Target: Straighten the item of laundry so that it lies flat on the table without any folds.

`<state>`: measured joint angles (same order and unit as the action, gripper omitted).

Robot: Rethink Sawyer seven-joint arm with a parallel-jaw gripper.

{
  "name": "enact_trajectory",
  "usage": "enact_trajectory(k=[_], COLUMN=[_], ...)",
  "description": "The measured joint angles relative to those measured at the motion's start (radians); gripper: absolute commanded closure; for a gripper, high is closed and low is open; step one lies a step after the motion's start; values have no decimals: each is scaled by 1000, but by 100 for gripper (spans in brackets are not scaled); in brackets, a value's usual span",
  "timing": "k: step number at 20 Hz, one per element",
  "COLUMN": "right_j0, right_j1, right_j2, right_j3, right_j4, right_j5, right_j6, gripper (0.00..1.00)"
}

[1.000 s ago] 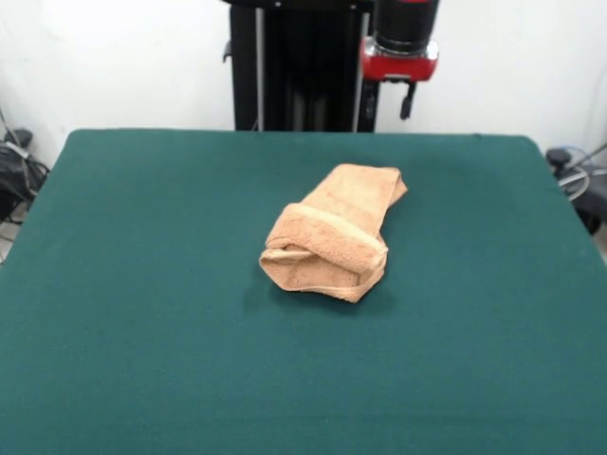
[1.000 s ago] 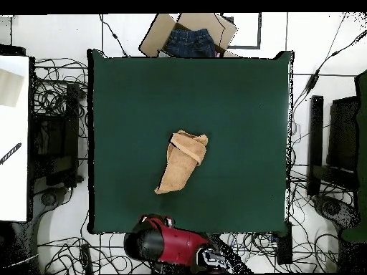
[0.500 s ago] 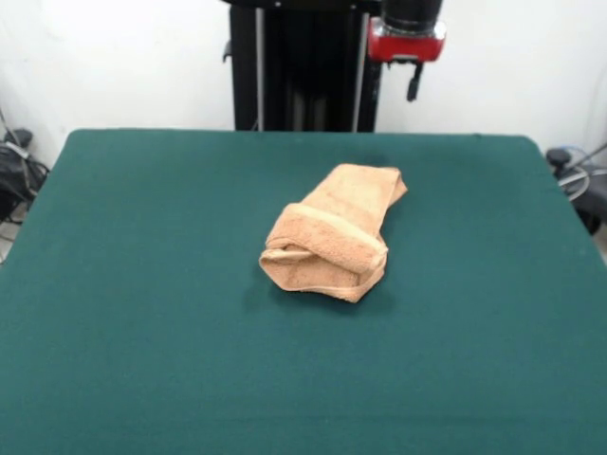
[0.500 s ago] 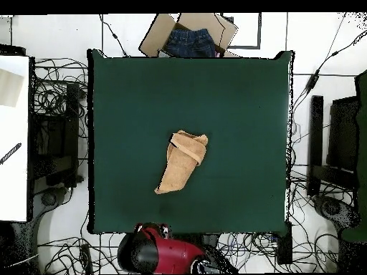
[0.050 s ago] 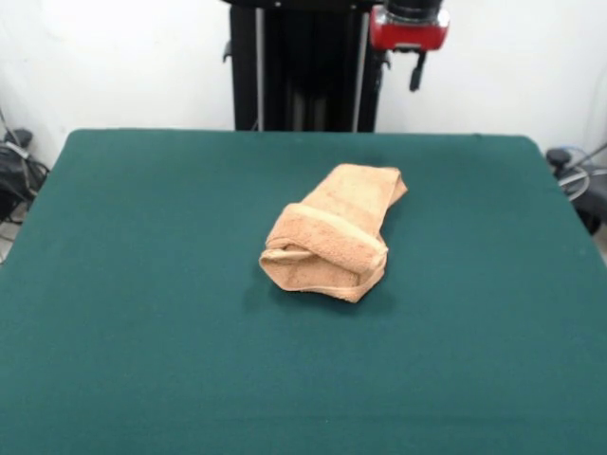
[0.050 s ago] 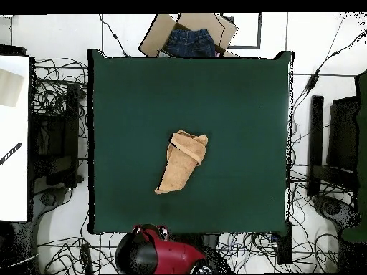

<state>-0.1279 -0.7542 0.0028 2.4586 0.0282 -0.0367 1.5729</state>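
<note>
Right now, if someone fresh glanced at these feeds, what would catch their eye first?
The peach towel, bunched into a folded-over roll near the middle of the green table, stands out at once against the dark top. Next is the red and black arm, drawn back beyond the table's edge by the pedestal, well clear of the towel. In the overhead view a cardboard box holding dark denim sits off the opposite edge.

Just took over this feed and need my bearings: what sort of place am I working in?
Most likely a robotics lab test cell. A dark green felt-topped table stands among tangled cables on the floor, with a crumpled peach-orange terry towel on it and a cardboard box of denim clothing just beyond one edge.
</note>
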Motion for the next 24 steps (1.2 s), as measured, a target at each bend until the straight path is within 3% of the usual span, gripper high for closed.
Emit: enact_trajectory(k=[24], right_j0=[-2], right_j1=[246], right_j2=[1], right_j3=[-184], right_j4=[0], right_j5=[-56], right_j6=[0], gripper=[0])
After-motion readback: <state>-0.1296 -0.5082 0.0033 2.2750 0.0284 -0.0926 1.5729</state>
